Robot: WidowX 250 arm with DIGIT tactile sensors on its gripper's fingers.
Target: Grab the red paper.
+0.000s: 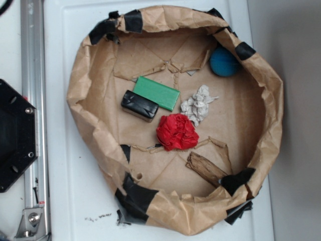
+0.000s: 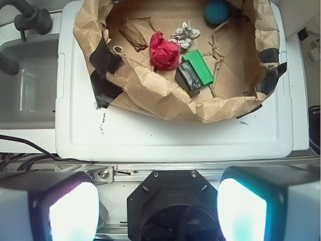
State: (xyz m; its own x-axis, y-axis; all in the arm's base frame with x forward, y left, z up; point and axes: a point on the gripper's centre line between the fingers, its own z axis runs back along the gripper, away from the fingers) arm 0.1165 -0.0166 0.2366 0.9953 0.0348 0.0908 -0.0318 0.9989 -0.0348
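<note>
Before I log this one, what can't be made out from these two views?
- Claw: absent from the exterior view; in the wrist view only two blurred, glaring fingers at the bottom edge, tips cut off.
- Red paper: its underside is hidden by its own bulk.
- Blue ball: cut by the wrist view's top edge.
- Black block: where it meets the green block is in shadow.

Even, soft daylight fills both views; shadows stay faint. My fingers (image 2: 72,208) glow overexposed and blurred at the wrist view's bottom edge, whose corners bend slightly.
</note>
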